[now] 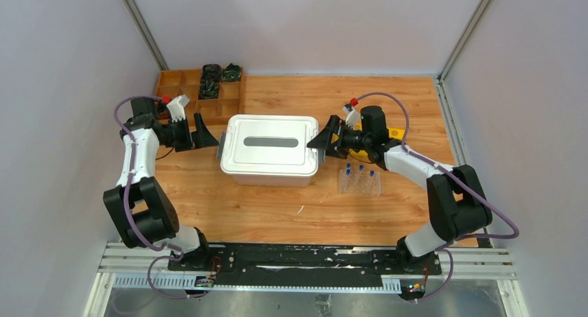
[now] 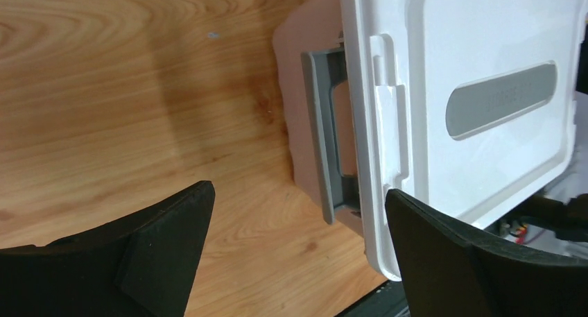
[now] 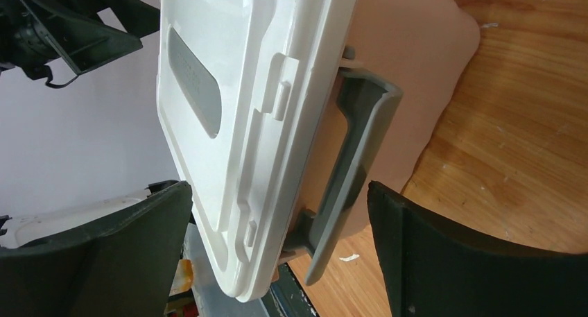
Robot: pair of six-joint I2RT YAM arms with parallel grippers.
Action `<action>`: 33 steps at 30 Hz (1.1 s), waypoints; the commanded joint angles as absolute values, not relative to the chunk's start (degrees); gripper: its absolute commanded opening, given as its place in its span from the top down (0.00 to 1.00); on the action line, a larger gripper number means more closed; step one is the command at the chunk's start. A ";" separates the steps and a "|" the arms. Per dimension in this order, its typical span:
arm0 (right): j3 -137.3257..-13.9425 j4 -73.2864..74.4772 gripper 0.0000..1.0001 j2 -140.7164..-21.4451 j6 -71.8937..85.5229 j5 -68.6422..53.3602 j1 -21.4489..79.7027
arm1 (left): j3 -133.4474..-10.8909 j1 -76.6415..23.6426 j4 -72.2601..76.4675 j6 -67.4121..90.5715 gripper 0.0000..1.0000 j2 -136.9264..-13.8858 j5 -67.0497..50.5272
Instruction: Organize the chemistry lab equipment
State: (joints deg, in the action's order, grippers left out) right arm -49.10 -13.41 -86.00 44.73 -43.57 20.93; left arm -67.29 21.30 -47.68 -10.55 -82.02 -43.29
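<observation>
A white lidded box [image 1: 270, 149] sits mid-table. A clear tube rack [image 1: 359, 180] with blue-capped tubes [image 1: 360, 169] stands to its right. My left gripper [image 1: 206, 133] is open at the box's left end; in the left wrist view it [image 2: 298, 220] spans the grey latch [image 2: 326, 143] and the lid's edge [image 2: 388, 123]. My right gripper [image 1: 326, 140] is open at the box's right end; in its wrist view it [image 3: 277, 220] spans the other grey latch [image 3: 353, 164] and the lid [image 3: 229, 109]. The funnel, triangle, dish and rod are out of view.
A wooden divided tray [image 1: 182, 81] stands at the back left with dark items [image 1: 220, 74] in some compartments. A yellow piece [image 1: 395, 132] lies behind the right arm. A small white scrap [image 1: 300, 209] lies in front of the box. Walls close in on three sides.
</observation>
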 commanded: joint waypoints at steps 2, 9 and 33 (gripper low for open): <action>-49.73 -18.12 0.07 -88.11 46.83 -44.27 23.30 | -64.16 21.79 -40.46 -3.89 0.00 -82.87 -52.48; -53.50 -10.88 0.21 -86.45 43.28 -39.93 24.91 | -55.87 21.79 -23.77 7.61 0.00 -80.38 -56.74; -75.91 26.81 0.48 -92.78 26.26 -1.97 40.68 | -51.64 17.16 -22.63 0.41 0.13 -78.95 -60.40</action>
